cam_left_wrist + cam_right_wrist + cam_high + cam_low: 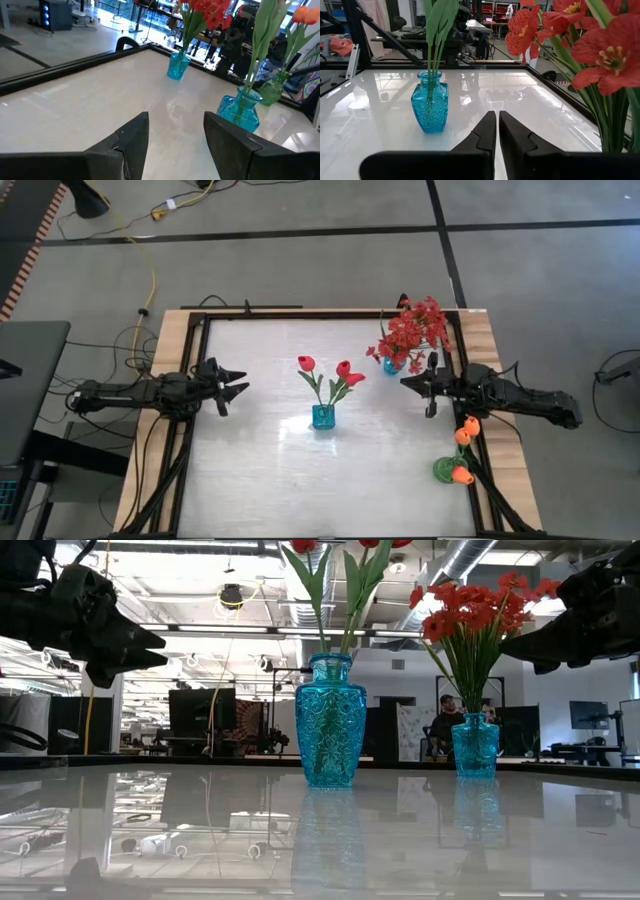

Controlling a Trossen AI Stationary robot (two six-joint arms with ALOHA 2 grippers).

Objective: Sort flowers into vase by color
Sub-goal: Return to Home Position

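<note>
table point(260, 450) | centre blue vase point(323, 416); far-right blue vase point(392, 364); green vase point(444, 470) right edge

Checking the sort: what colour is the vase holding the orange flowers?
Green vase; high view shows it best.

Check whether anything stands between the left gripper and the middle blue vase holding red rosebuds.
Nothing visible does. The left gripper, open, hangs over the left side of the table, and only its bare top lies between the gripper and the middle blue vase.
</note>
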